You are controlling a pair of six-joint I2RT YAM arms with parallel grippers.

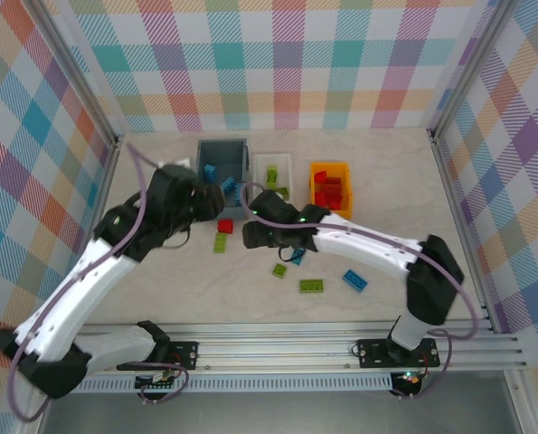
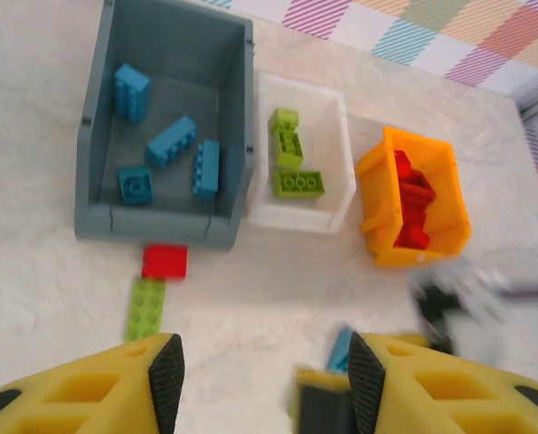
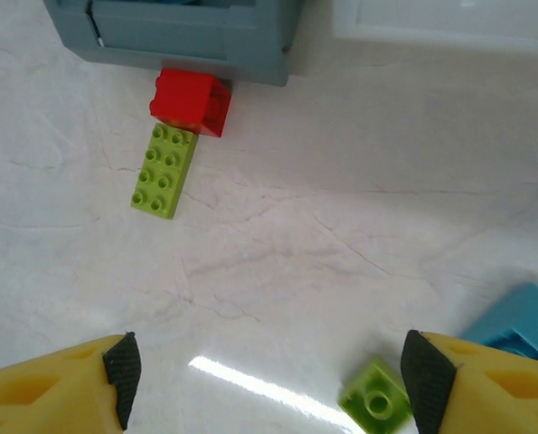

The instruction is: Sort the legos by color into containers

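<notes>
The slate grey-blue bin [image 1: 223,163] [image 2: 165,136] holds several light blue legos [image 2: 171,141]. Lime legos [image 2: 297,183] lie in the white bin [image 1: 273,170] [image 2: 339,154], and red legos [image 2: 411,194] in the orange bin [image 1: 330,185] [image 2: 377,194]. A red brick [image 1: 224,225] [image 3: 190,101] and a long lime brick [image 1: 221,242] [image 3: 165,170] lie just in front of the grey bin. My left gripper [image 1: 210,201] [image 2: 267,375] hangs open and empty above the floor near them. My right gripper [image 1: 250,235] [image 3: 270,371] is open and empty, with a small lime brick [image 3: 375,398] by its right finger.
Loose on the table to the right lie a light blue brick [image 1: 297,256] [image 3: 517,324], a small lime brick [image 1: 279,269], a lime brick [image 1: 311,286] and another blue brick [image 1: 354,280]. The two grippers are close together in front of the bins. Metal frame posts [image 1: 458,199] bound the sides.
</notes>
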